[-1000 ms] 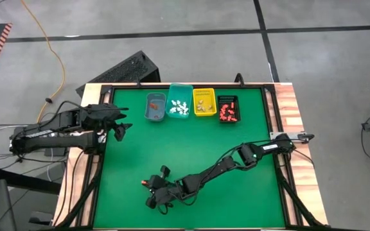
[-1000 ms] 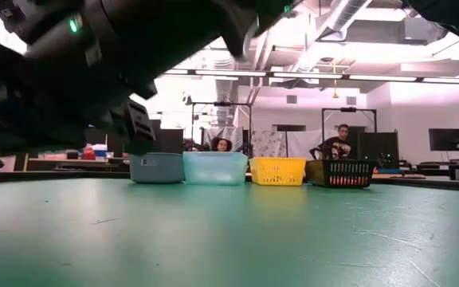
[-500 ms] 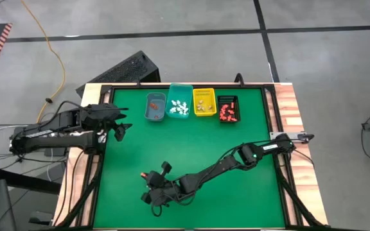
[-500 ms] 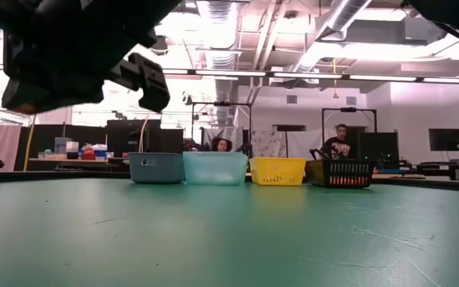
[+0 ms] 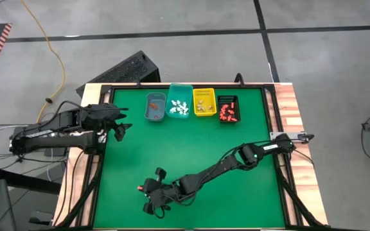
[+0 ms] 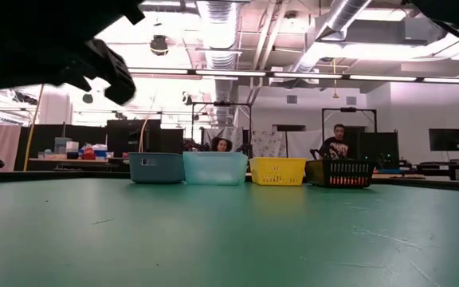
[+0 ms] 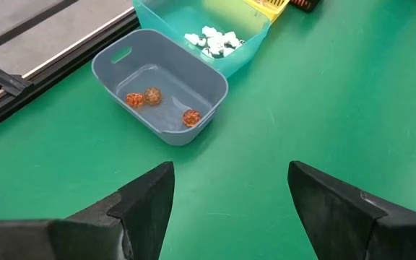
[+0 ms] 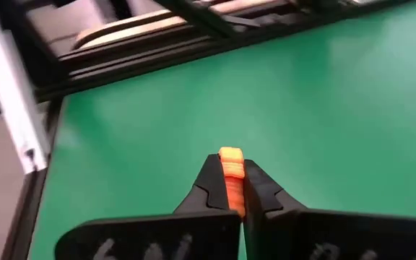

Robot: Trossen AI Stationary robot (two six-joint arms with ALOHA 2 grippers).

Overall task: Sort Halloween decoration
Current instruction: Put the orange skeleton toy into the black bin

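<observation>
My right gripper (image 8: 230,172) hangs over the table's near left part (image 5: 148,192), shut on a small orange decoration piece (image 8: 231,167). In the low view only the dark arm (image 6: 54,48) shows at the top left. My left gripper (image 7: 230,195) waits open at the table's left side (image 5: 122,127), facing the blue-grey bin (image 7: 161,83). That bin holds three orange pieces (image 7: 152,96). Four bins stand in a row at the far edge: blue-grey (image 5: 155,107), teal with white pieces (image 5: 179,102), yellow (image 5: 203,102) and black with red pieces (image 5: 229,109). My right gripper pinches the orange piece between its two fingers, at their free ends. The piece's far end (image 8: 230,154) sticks out a little past the fingertips (image 8: 209,177). The fingers slant downward toward the table's left edge. The piece is lifted clear of the green table top.
The green mat (image 5: 236,192) lies bare between the bins and the near edge. A black frame and a wooden border (image 8: 121,43) run along the table's left edge ahead of my right gripper. People and equipment (image 6: 339,143) show in the room beyond.
My right gripper has risen from just above the table, keeping the orange piece pinched; in the low view it has gone up to the picture's top left. It has also tipped slightly. My left arm has kept still.
</observation>
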